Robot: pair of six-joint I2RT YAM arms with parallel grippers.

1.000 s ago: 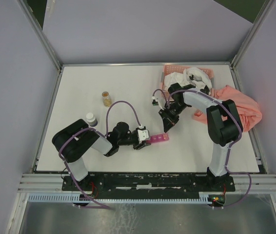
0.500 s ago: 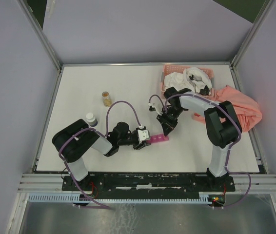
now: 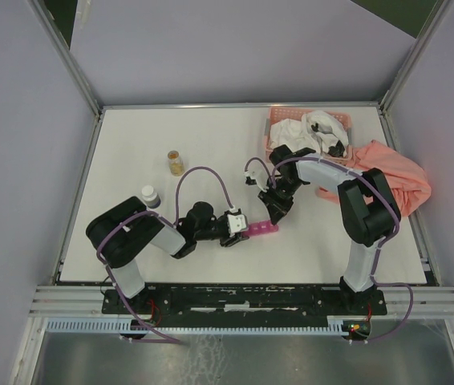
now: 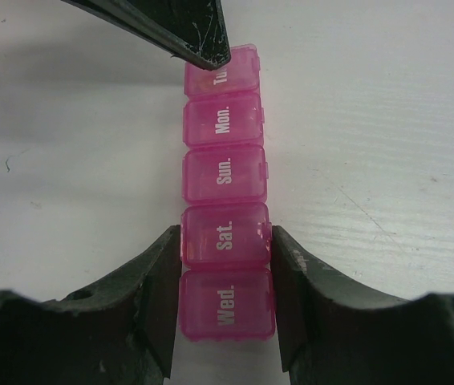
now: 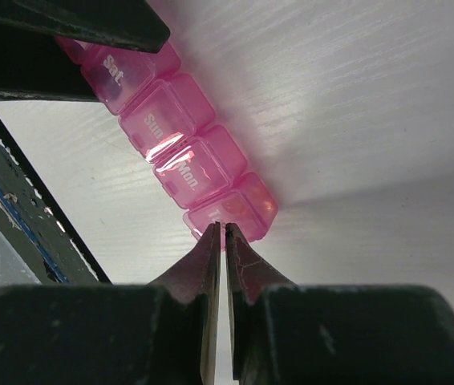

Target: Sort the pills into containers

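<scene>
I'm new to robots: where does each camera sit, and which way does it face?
Top external: fixed high behind the robot, looking down at the white table; the whole left arm and right arm show.
Left wrist: rides the left arm, looking along the left gripper, clamped on the pink pill organizer.
Right wrist: rides the right arm, looking past the shut right gripper at the organizer's end compartment.
Shared: both wrist views show the organizer and the other arm's gripper.
</scene>
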